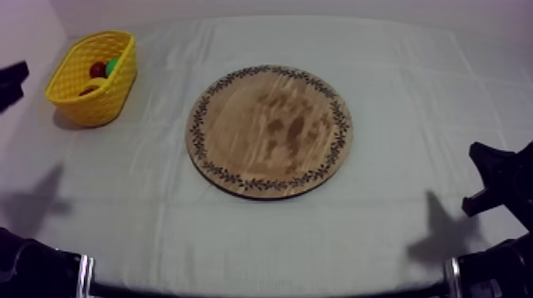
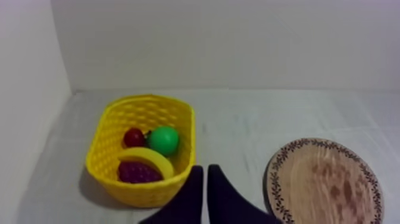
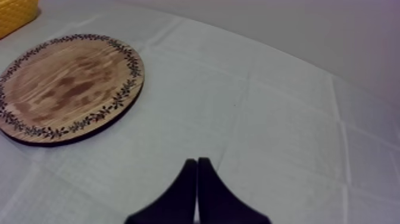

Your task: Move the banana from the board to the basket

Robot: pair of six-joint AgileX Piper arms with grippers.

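Observation:
The round wooden board [image 1: 270, 131] lies bare in the middle of the table, with nothing on it. The yellow basket [image 1: 93, 77] stands at the far left. Inside it the banana [image 2: 147, 159] lies curved over a bunch of dark grapes [image 2: 137, 172], beside a small red fruit [image 2: 133, 137] and a green fruit [image 2: 163, 140]. My left gripper [image 2: 202, 171] is shut on nothing, high above the table. My right gripper [image 3: 197, 162] is shut on nothing too, over bare cloth to the right of the board [image 3: 65, 86].
Pale walls close the table off at the back and the left. The grey-white cloth [image 1: 396, 71] shows fold lines. Part of my right arm [image 1: 500, 178] stands dark at the right edge. The board's rim [image 2: 271, 179] lies well to the right of my left gripper.

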